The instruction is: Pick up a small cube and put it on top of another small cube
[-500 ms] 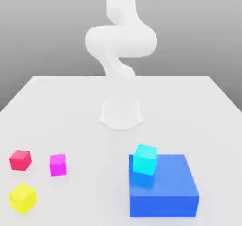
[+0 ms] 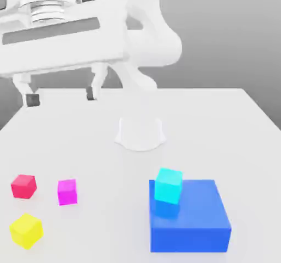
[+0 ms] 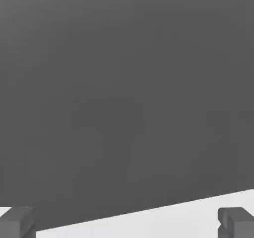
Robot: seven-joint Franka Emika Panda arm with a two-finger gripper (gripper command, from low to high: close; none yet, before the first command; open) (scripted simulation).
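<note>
Two fingertips spread wide and empty, the end effector [image 2: 60, 96] hangs high; it should descend squarely over the yellow cube [image 2: 26, 230] at the counter's [image 2: 219, 124] near-left corner, just beside the red cube [image 2: 23, 186].

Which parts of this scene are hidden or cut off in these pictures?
- Exterior view: the arm's upper part above the gripper is cut off by the top and left edges.
- Exterior view: part of the blue block's top is hidden behind the cyan cube.
- Hand view: the fingers are cut off by the bottom edge; the table appears as a strip, with no cubes in frame.
</note>
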